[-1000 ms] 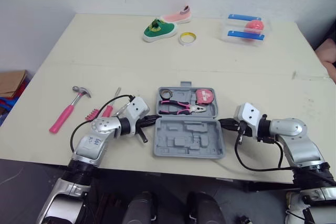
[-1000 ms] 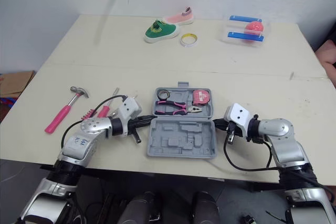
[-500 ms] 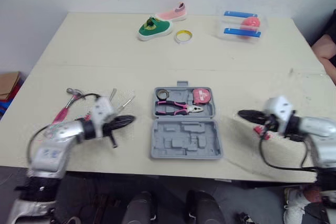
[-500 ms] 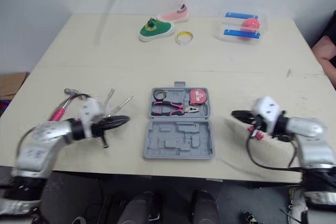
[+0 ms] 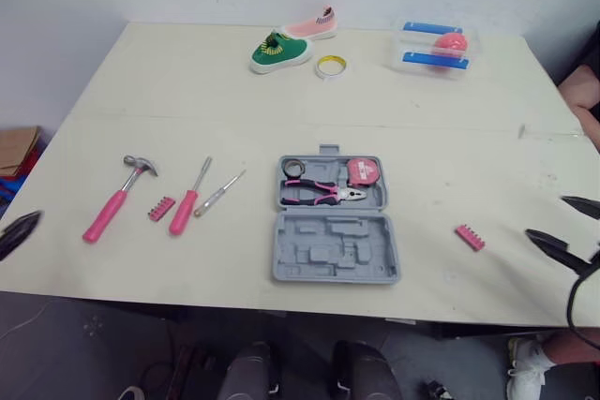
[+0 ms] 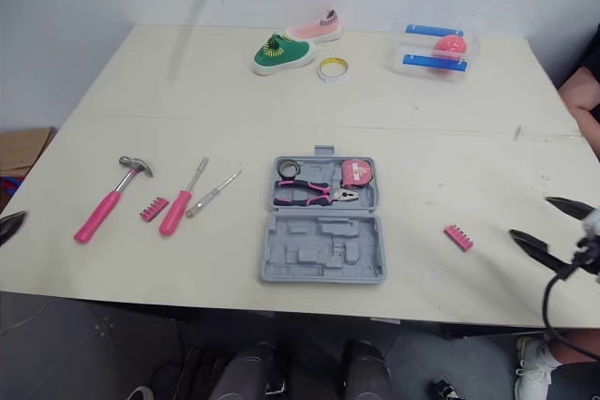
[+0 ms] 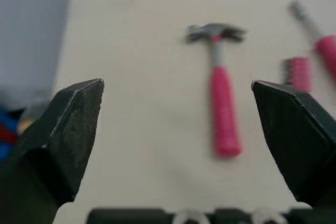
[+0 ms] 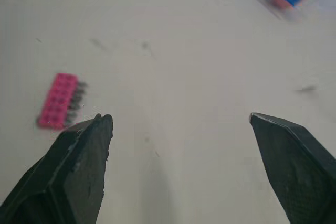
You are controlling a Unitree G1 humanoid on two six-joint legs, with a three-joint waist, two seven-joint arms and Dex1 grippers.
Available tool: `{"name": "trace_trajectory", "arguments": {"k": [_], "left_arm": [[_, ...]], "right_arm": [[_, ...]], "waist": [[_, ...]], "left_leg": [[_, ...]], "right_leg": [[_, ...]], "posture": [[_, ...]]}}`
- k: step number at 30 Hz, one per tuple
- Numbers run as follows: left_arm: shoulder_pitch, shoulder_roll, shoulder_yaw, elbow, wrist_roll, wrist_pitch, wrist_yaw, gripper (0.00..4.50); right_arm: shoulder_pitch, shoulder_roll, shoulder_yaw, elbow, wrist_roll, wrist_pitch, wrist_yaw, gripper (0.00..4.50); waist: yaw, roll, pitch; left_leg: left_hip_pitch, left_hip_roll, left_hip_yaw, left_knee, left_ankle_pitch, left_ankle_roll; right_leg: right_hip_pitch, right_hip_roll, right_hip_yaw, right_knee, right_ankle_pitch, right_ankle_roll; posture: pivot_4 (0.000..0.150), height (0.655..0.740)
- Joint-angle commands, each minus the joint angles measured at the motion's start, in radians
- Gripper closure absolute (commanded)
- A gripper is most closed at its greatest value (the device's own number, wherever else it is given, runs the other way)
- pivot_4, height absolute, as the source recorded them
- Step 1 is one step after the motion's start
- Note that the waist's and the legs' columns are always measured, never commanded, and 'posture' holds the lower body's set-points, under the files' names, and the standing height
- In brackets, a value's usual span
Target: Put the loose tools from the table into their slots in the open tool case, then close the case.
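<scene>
The grey tool case [image 5: 336, 248] lies open at the table's middle. Its far half holds pink pliers [image 5: 325, 194], a pink tape measure [image 5: 364, 172] and a small ring; the near half's slots are bare. Left of the case lie a pink-handled hammer [image 5: 117, 201], a pink bit holder [image 5: 161, 208], a pink screwdriver [image 5: 189, 199] and a thin screwdriver [image 5: 218, 193]. Another pink bit holder [image 5: 470, 237] lies right of the case. My left gripper [image 7: 177, 83] is open at the table's left edge, facing the hammer [image 7: 220, 103]. My right gripper [image 5: 546, 216] is open and empty, right of that bit holder [image 8: 59, 100].
At the table's far side sit a green shoe [image 5: 281, 51], a pink shoe [image 5: 314, 25], a yellow tape roll [image 5: 331, 66] and a clear box [image 5: 436, 47] holding a pink ball. A person's arm [image 5: 586, 86] shows at the right edge. A cardboard box [image 5: 19, 147] stands on the floor, left.
Both arms have swung outward from beside the case to the table's left and right edges, and both grippers have opened. The tools at the left and the right bit holder are now uncovered.
</scene>
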Motion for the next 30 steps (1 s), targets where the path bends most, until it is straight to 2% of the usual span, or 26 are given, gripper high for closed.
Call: {"name": "trace_trajectory", "arguments": {"k": [1, 5, 8, 12, 16, 19, 22, 24, 30], "left_arm": [[-0.008, 0.049, 0.021, 0.115, 0.029, -0.078, 0.019, 0.02], [-0.010, 0.049, -0.019, 0.097, 0.026, -0.089, 0.009, 0.02], [-0.017, 0.034, -0.081, -0.024, 0.002, -0.027, -0.011, 0.02], [-0.035, 0.026, -0.162, -0.245, -0.088, 0.156, -0.044, 0.02], [-0.077, 0.045, -0.284, -0.411, -0.080, 0.268, -0.023, 0.02], [-0.168, 0.073, -0.435, -0.498, -0.085, 0.394, -0.022, 0.02], [-0.286, 0.076, -0.580, -0.544, -0.069, 0.491, -0.015, 0.02], [-0.389, 0.050, -0.700, -0.563, -0.017, 0.523, 0.016, 0.02], [-0.592, -0.064, -0.857, -0.577, 0.006, 0.713, 0.118, 0.02]], "right_arm": [[-0.003, -0.038, -0.039, 0.070, 0.008, -0.073, 0.011, 0.00], [-0.023, -0.009, -0.016, 0.024, 0.047, -0.078, 0.041, 0.00], [-0.053, 0.058, 0.018, -0.133, 0.130, -0.018, 0.074, 0.00], [-0.066, 0.115, 0.076, -0.328, 0.191, 0.072, 0.073, 0.00], [-0.081, 0.166, 0.147, -0.493, 0.227, 0.153, 0.052, 0.00], [-0.080, 0.199, 0.227, -0.622, 0.255, 0.220, 0.065, 0.00], [-0.112, 0.209, 0.261, -0.643, 0.242, 0.236, 0.059, 0.00], [-0.143, 0.217, 0.277, -0.636, 0.236, 0.243, 0.054, 0.00], [-0.156, 0.230, 0.311, -0.651, 0.219, 0.245, 0.060, 0.00]], "waist": [[0.000, 0.000, 0.000], [-0.002, 0.000, 0.000], [-0.008, 0.000, 0.000], [-0.011, 0.000, 0.000], [-0.010, 0.000, 0.000], [-0.004, 0.000, 0.001], [0.003, 0.000, 0.001], [0.006, -0.001, 0.001], [0.007, -0.001, 0.001]], "left_leg": [[0.000, 0.000, 0.000, -0.001, 0.000, -0.001], [0.000, 0.002, 0.001, -0.002, 0.000, -0.006], [0.000, 0.003, 0.001, -0.002, 0.002, -0.008], [0.000, 0.003, 0.001, 0.000, 0.002, -0.008], [0.000, 0.003, 0.001, 0.000, 0.002, -0.008], [0.000, 0.003, 0.001, 0.000, 0.002, -0.009], [0.000, 0.002, 0.001, 0.001, 0.003, -0.009], [0.000, 0.001, 0.001, 0.002, 0.003, -0.007], [-0.001, -0.002, 0.001, 0.002, 0.007, 0.000]], "right_leg": [[-0.001, 0.000, 0.000, 0.000, 0.000, -0.001], [-0.002, 0.002, 0.000, 0.001, -0.002, -0.003], [-0.001, 0.003, 0.000, 0.001, -0.002, -0.003], [0.000, 0.002, 0.000, 0.003, -0.002, -0.003], [0.000, 0.003, 0.000, 0.004, -0.002, -0.003], [0.000, 0.004, 0.000, 0.004, -0.002, -0.003], [0.000, 0.004, 0.000, 0.004, -0.002, -0.003], [0.000, 0.004, 0.001, 0.007, -0.002, -0.003], [0.000, 0.006, 0.000, 0.011, -0.001, -0.002]], "posture": [[0.150, 0.7400], [0.150, 0.7400], [0.150, 0.7400], [0.150, 0.7400], [0.150, 0.7400], [0.150, 0.7400], [0.150, 0.7400], [0.150, 0.7400], [0.150, 0.7400]]}}
